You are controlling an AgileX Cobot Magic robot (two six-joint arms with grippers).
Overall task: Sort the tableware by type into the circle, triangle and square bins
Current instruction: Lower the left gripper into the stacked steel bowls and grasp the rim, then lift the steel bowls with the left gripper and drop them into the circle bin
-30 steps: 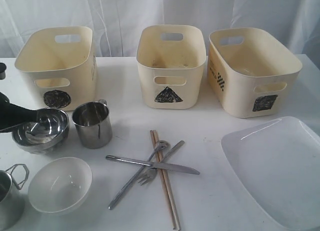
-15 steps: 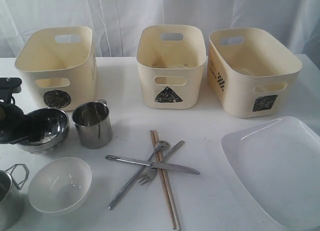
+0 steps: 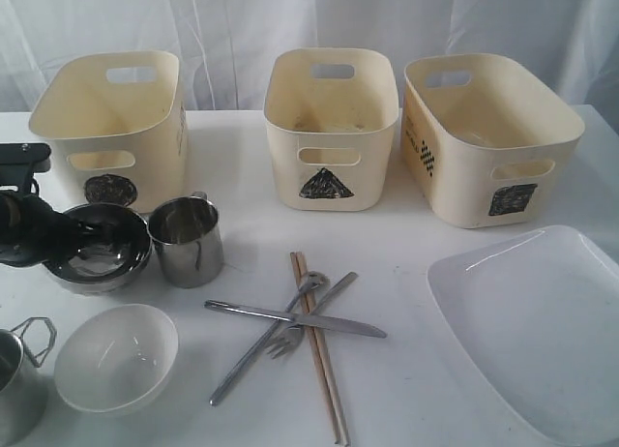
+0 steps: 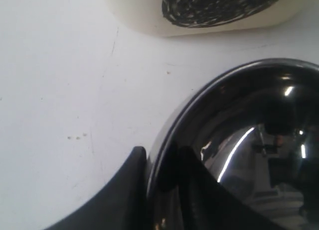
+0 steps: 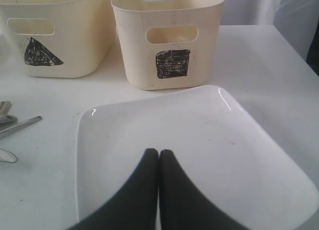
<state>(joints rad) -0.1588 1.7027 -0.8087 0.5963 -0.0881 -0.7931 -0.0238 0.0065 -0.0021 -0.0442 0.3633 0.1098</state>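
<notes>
At left of table (image 3: 406,244): left gripper (image 3: 50,246) pinched on rim of steel bowl (image 3: 104,249), one finger (image 4: 124,195) outside, the other inside, bowl wall between. Bowl just in front of circle bin (image 3: 145,166) and close against a steel mug (image 3: 189,242); contact with mug or tabletop hard to judge.

Nearer the camera: white bowl (image 3: 116,358), second steel mug (image 3: 14,389) at frame edge.

Mid-table: knife (image 3: 348,327), fork (image 3: 286,344) and spoon (image 3: 251,355) crossed over two chopsticks (image 3: 329,389). Behind them triangle bin (image 3: 332,147), with square bin (image 3: 464,166) to its right.

Right gripper (image 5: 158,160) pressed fully together, holding nothing, above large white plate (image 5: 209,135) in front of square bin.
</notes>
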